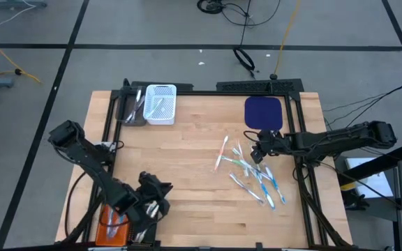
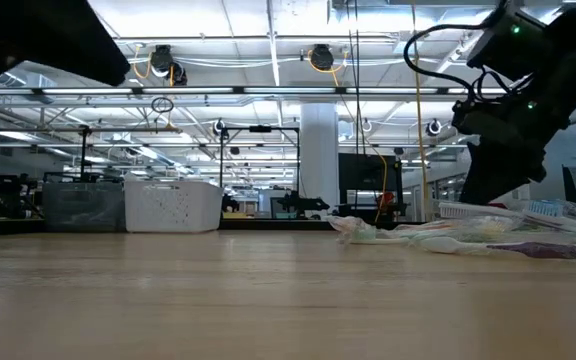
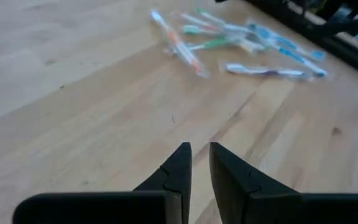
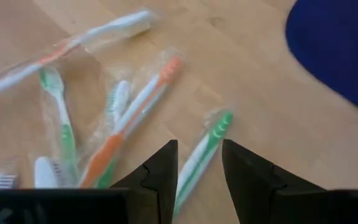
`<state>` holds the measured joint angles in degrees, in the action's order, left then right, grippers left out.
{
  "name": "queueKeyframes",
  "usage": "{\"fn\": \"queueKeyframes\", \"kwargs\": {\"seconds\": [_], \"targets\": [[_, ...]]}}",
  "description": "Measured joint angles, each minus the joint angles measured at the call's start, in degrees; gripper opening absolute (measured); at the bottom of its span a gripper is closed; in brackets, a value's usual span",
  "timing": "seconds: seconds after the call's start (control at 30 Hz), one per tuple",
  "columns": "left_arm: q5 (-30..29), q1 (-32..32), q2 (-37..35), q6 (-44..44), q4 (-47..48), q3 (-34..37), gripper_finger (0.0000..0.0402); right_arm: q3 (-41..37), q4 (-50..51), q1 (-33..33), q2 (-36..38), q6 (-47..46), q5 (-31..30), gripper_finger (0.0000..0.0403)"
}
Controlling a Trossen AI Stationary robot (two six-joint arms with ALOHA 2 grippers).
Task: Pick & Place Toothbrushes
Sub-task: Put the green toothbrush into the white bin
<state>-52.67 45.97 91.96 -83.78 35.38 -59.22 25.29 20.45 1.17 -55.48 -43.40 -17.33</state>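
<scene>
Across the right half of the counter point(image 1: 187, 209), from about 2 to 4 o'clock of its middle, the toothbrushes point(image 1: 253, 174) lie scattered in a loose heap, most in clear wrappers, with blue, green, white and orange-pink handles. At 11 o'clock stands a white basket point(image 1: 161, 104) that already holds a few pale sticks, likely brushes, with a grey basket point(image 1: 132, 110) touching its left side. So I judge the job begun but mostly undone: the bulk of the brushes remain on the wood.

Right tool point(image 4: 196, 163) hovers over the heap's upper edge, its fingers spread and empty, a green-and-white brush point(image 4: 205, 149) lying just between them below. Left tool point(image 3: 200, 163) is held raised at 7 o'clock, well apart from the heap, its fingers nearly pressed together with a narrow slit and nothing pinched.

A dark blue patch point(image 1: 264, 111) sits at 1 o'clock; what it is I cannot tell. The exact count of brushes is unclear, as they overlap. Contents of the grey basket are hard to make out, and the level view shows the heap only as a blurred ridge.
</scene>
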Motion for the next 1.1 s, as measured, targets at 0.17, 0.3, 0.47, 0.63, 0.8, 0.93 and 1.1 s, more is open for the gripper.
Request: {"fn": "queueKeyframes", "kwargs": {"seconds": [0.17,0.3,0.47,0.63,0.8,0.93,1.1], "targets": [[3.0,-2.7,0.0,5.2,-3.7,0.0,0.0056,-2.7,-3.1,0.1,-1.7,0.0,1.1,0.0116],[4.2,-4.2,0.0,11.0,-7.7,0.0,0.0056,-4.1,-3.5,0.1,-2.4,-0.1,2.4,0.0116],[4.4,-5.7,0.0,16.0,-10.7,0.0,0.0056,-5.6,-6.7,1.1,-2.4,-1.3,4.2,0.0116],[5.7,-7.1,0.0,18.2,-11.9,0.0,0.0056,-8.4,-12.4,2.0,-2.4,-0.7,7.2,0.0116],[6.8,-7.8,0.0,18.9,-11.9,0.0,0.0056,-10.4,-13.6,3.3,-2.3,1.7,8.2,0.0116],[6.8,-7.9,0.0,19.6,-12.0,0.0,0.0056,-10.5,-13.8,4.8,-2.2,3.3,10.2,0.0096],[6.2,-8.0,0.0,19.6,-12.1,0.0,0.0056,-10.5,-15.7,6.6,-2.2,7.1,11.7,0.002]]}}
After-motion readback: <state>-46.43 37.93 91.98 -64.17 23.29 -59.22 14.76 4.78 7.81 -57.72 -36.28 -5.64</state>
